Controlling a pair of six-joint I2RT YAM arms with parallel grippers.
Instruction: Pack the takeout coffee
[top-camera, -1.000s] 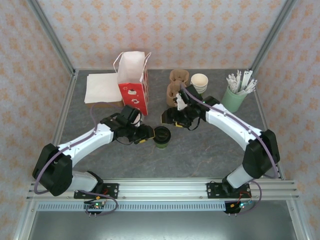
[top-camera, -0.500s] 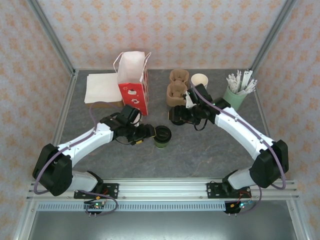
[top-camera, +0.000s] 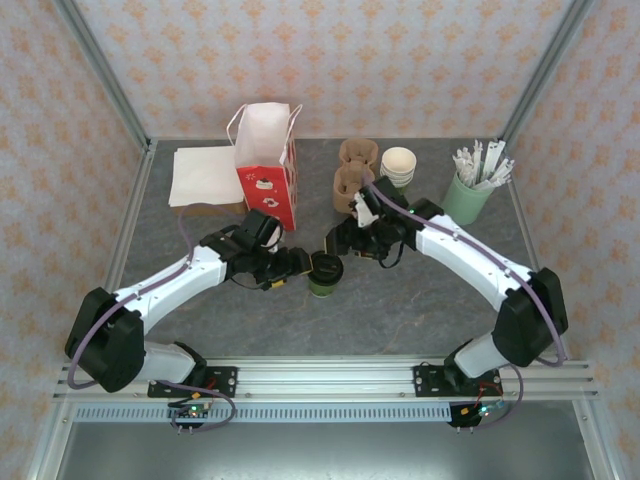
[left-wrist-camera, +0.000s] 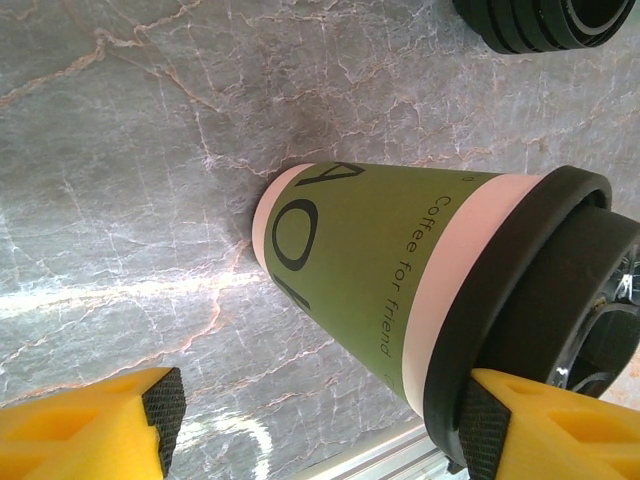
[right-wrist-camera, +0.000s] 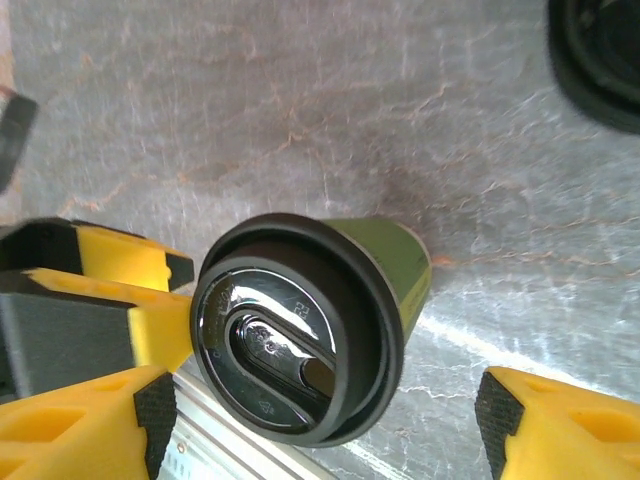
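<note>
Grey marbled counter (top-camera: 400, 300) under papered walls: the takeout coffee (top-camera: 323, 272) stands upright near the middle, long axis vertical, black lid up, in front of the red paper bag (top-camera: 268, 170). The left jaws sit just to its left, the right jaws just behind it.

From the left wrist, the takeout coffee's base rests on the marble and its lid points frame-right. The left jaws are spread, one pad (left-wrist-camera: 485, 435) close by the lid rim, the other (left-wrist-camera: 165, 405) well clear.

The right wrist looks almost straight down the lid. The right jaws are spread wide to either side, gripping nothing.
</note>
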